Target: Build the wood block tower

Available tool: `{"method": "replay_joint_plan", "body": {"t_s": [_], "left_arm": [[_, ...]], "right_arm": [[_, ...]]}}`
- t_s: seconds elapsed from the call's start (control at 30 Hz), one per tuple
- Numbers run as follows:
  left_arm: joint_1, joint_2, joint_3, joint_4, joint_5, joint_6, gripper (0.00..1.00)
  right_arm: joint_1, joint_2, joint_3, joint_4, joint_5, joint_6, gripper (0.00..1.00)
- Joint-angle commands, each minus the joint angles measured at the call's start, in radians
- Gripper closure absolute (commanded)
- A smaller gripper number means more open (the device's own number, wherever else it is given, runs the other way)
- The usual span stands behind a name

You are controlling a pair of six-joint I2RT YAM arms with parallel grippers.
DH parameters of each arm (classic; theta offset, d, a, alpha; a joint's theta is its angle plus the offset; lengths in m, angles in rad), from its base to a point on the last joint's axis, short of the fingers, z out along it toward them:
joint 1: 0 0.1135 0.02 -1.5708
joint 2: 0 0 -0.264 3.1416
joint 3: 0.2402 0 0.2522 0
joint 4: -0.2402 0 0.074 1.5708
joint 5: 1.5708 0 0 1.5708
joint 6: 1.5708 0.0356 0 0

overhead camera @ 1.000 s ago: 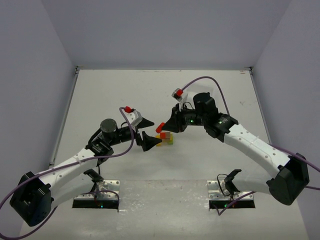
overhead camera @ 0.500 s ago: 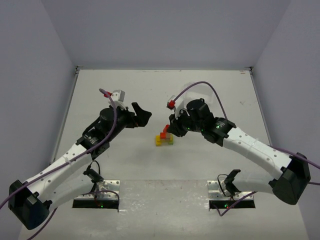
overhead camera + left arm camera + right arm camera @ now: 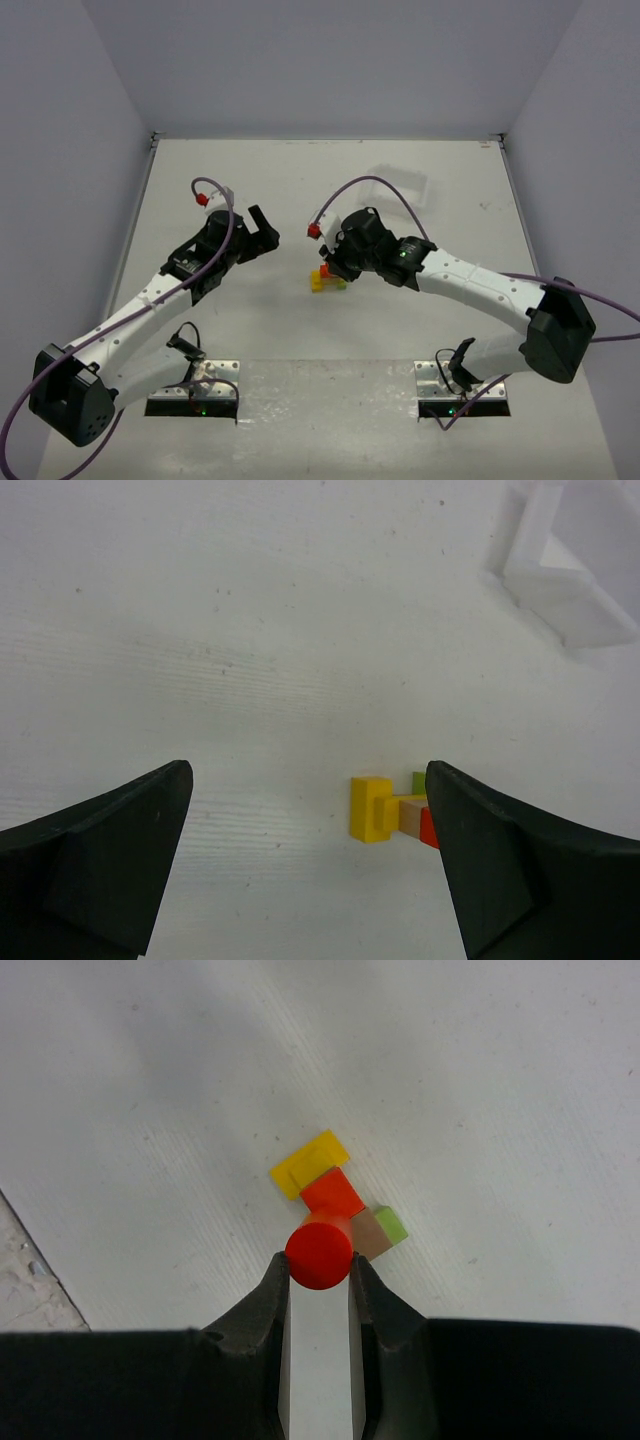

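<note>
The right gripper (image 3: 319, 1265), pinching a red cylinder (image 3: 319, 1251), hangs over the wood block tower (image 3: 332, 1192); the left gripper (image 3: 308, 780) gapes empty.

Bright, even overhead light leaves faint shadows on the matte white table (image 3: 250, 330). The white plastic tray (image 3: 570, 590) looks softly shaded, not overexposed.

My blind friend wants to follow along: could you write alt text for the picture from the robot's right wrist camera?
Black jaws pinch a round red block at the near edge of a small cluster of wooden blocks on a white table. The cluster holds a yellow block, a red-orange block, a brown block and a green block.
</note>
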Motion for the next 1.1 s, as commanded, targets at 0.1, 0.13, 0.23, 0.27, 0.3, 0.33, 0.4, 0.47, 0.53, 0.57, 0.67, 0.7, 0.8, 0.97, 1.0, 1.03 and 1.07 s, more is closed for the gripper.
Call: {"method": "replay_joint_plan", "body": {"t_s": [0.1,0.13,0.23,0.27,0.3,0.33,0.4,0.47,0.53,0.57,0.67,0.7,0.8,0.97,1.0,1.03,1.07], "left_arm": [[0.011,-0.028,-0.011,0.032,-0.017,0.007,0.00],[0.011,-0.027,-0.014,0.035,-0.015,0.007,0.00],[0.013,-0.026,-0.016,0.045,-0.007,0.014,0.00],[0.013,-0.024,-0.017,0.046,-0.006,0.015,0.00],[0.013,-0.023,-0.018,0.046,-0.006,0.017,0.00],[0.013,-0.023,-0.019,0.047,-0.006,0.017,0.00],[0.013,-0.023,-0.020,0.050,-0.007,0.018,0.00],[0.014,-0.023,-0.019,0.051,-0.007,0.019,0.00],[0.013,-0.023,-0.021,0.052,-0.005,0.019,0.00],[0.013,-0.023,-0.022,0.053,-0.005,0.019,0.00],[0.013,-0.023,-0.023,0.055,-0.002,0.020,0.00],[0.013,-0.023,-0.023,0.055,-0.001,0.021,0.00],[0.013,-0.023,-0.023,0.055,0.000,0.023,0.00],[0.014,-0.023,-0.026,0.060,0.000,0.023,0.00],[0.014,-0.022,-0.026,0.060,0.001,0.023,0.00],[0.014,-0.022,-0.025,0.060,0.002,0.023,0.00],[0.014,-0.023,-0.026,0.061,0.002,0.024,0.00]], "right_arm": [[0.005,0.027,0.059,0.027,0.079,-0.010,0.96],[0.005,0.031,0.059,0.030,0.081,-0.008,0.95],[0.005,0.034,0.058,0.040,0.084,-0.005,0.95],[0.005,0.035,0.060,0.042,0.083,-0.002,0.95],[0.005,0.037,0.061,0.043,0.079,0.000,0.94],[0.005,0.039,0.061,0.044,0.076,0.003,0.94],[0.005,0.040,0.062,0.045,0.070,0.008,0.94],[0.005,0.041,0.061,0.044,0.066,0.007,0.93],[0.005,0.040,0.059,0.048,0.061,0.009,0.92],[0.005,0.040,0.058,0.049,0.058,0.012,0.92],[0.005,0.042,0.058,0.047,0.051,0.040,0.91],[0.005,0.043,0.057,0.046,0.050,0.041,0.91],[0.005,0.046,0.057,0.045,0.048,0.042,0.91],[0.005,0.055,0.056,0.041,0.052,0.045,0.89],[0.005,0.057,0.056,0.041,0.056,0.044,0.89],[0.005,0.061,0.056,0.042,0.062,0.044,0.89],[0.005,0.063,0.057,0.042,0.066,0.044,0.89]]}}
